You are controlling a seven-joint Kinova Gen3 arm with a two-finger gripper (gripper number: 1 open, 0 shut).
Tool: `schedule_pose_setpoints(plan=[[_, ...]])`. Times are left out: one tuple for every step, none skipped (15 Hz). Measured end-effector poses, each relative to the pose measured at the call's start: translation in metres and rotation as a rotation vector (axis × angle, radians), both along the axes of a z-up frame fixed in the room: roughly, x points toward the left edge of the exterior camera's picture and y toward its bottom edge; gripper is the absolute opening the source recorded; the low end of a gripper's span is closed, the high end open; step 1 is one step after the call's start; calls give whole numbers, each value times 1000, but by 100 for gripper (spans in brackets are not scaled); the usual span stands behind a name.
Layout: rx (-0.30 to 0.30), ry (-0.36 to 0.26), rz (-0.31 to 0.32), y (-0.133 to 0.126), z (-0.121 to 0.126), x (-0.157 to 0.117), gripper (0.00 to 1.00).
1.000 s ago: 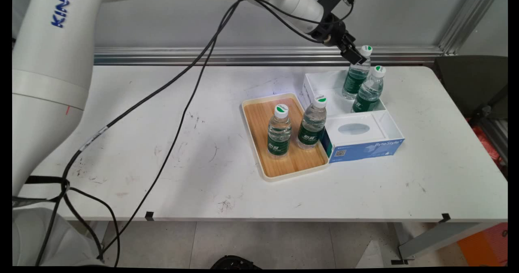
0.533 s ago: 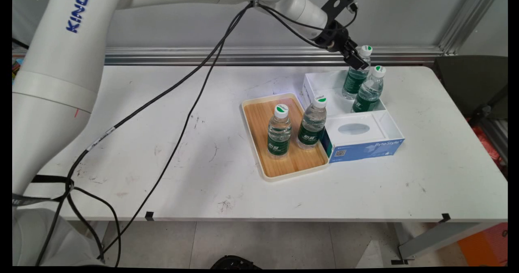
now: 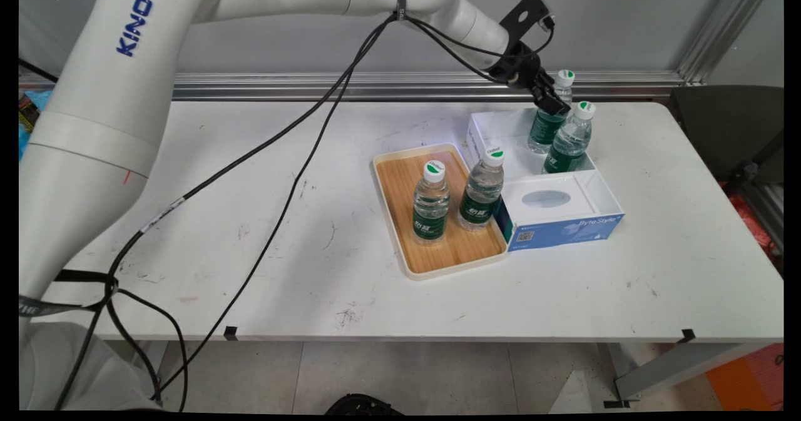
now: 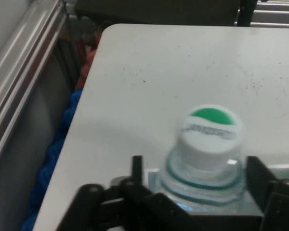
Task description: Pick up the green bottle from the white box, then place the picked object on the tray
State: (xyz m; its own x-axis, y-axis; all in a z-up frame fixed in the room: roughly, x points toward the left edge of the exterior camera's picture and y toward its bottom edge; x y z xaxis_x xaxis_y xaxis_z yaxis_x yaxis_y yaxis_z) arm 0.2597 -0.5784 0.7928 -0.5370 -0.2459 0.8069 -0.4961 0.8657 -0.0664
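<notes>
My black gripper (image 3: 554,100) hangs over the back of the white open box (image 3: 485,127), at the neck of the farther water bottle (image 3: 549,126). In the hand view that bottle (image 4: 209,130), with its white cap and green top, stands between my two fingers. The gripper (image 4: 196,162) is closing, one finger (image 4: 137,166) on each side of the bottle's neck, with small gaps. A second bottle (image 3: 571,139) stands just in front of it in the same box.
A wooden tray (image 3: 400,186) left of the box carries two more bottles (image 3: 431,203) (image 3: 482,189). A blue-and-white tissue box (image 3: 563,218) lies in front of the white box. Black cables (image 3: 294,158) hang from the arm over the table's left half.
The gripper has sunk and shifted slightly right, from beside the far bottle's cap down to its neck. The bottles have not moved.
</notes>
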Motion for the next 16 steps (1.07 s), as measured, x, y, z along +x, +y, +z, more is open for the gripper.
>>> schedule_pose_setpoints(plan=[[1, 0, -1, 0, -1, -1, 0], [3, 0, -3, 0, -2, -2, 0], [4, 0, -4, 0, -3, -2, 0], [6, 0, -5, 1, -4, -2, 0], [7, 0, -7, 1, -4, -2, 0], [7, 0, -8, 1, -5, -2, 0], [7, -1, -8, 1, -5, -1, 0], [6, -1, -8, 2, -4, -1, 0], [3, -2, -7, 2, -2, 1, 0], [-2, -2, -7, 2, 0, 2, 0], [-9, -1, -6, 2, 5, 4, 0], [-18, 2, -5, 3, 11, 6, 0], [-29, 6, -2, 4, 18, 8, 0], [-36, 8, -2, 5, 24, 10, 0], [-45, 12, 0, 6, 31, 12, 0], [-56, 16, 3, 9, 40, 15, 0]])
